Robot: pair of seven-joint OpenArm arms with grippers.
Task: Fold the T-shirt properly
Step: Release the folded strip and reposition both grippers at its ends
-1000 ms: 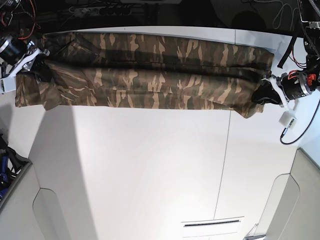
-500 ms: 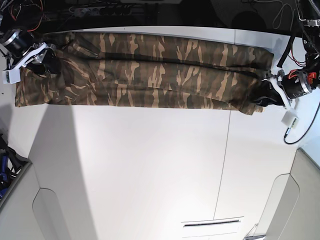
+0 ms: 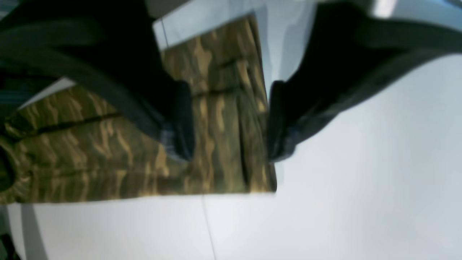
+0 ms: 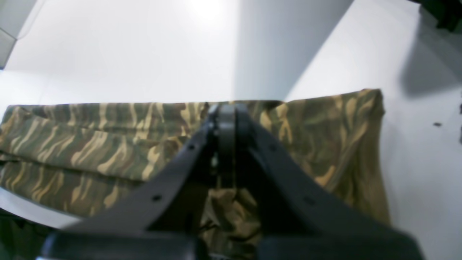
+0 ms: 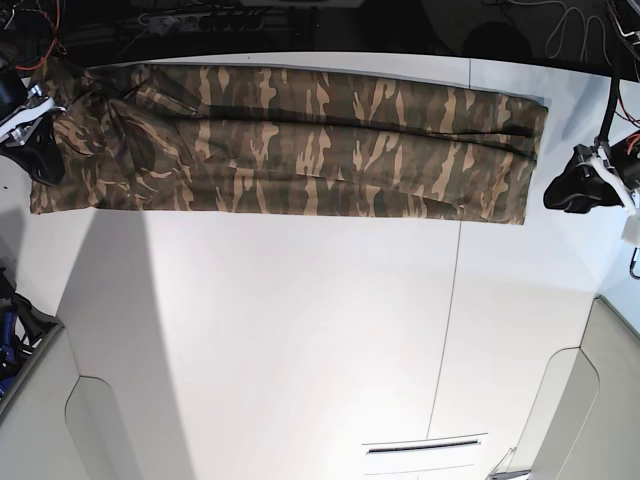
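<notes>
Here the T-shirt [image 5: 290, 140] is laid as 1 long band along the tabletop's [image 5: 300, 330] far edge; the left claw [image 3: 225, 122] is released, the right claw [image 4: 226, 119] clenched empty; end-to-end folding is judged next.

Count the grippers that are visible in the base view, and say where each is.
2. The left gripper is at the view's right edge, apart from the T-shirt. The right gripper is at the left edge, over the shirt's end.
</notes>
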